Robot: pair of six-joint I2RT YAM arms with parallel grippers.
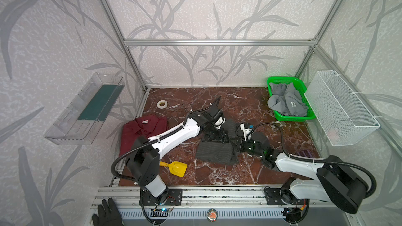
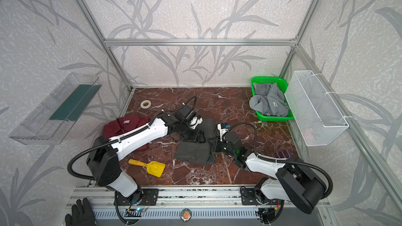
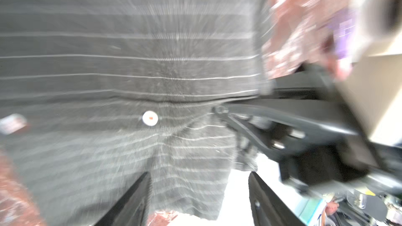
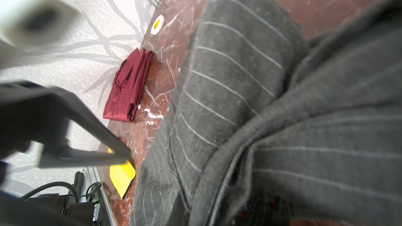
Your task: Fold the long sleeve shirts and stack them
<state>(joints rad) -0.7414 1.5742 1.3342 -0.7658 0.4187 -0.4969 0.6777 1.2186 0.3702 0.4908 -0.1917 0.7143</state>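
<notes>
Centrally, the striped shirt (image 1: 217,155) lies part-folded on the desk (image 1: 250,105), its long axis running front to back. The near half is flat, and a far strip runs up between both arms. The left jaws hang just over that strip, spread and empty. The right jaws sit at the shirt's right edge, buried in bunched cloth — closed or not, I cannot tell. The maroon shirt (image 1: 139,133) lies folded well to the left, with the left arm (image 1: 174,134) crossing above it — likely in the way of stacking. A scoop (image 1: 177,168) lies near the front. The grey shirt (image 1: 287,102) is heaped in the basket (image 1: 280,118), far right.

Pinstripe shirt (image 1: 217,154) centre, maroon (image 1: 139,131) folded, grey (image 1: 287,103) crumpled
</notes>
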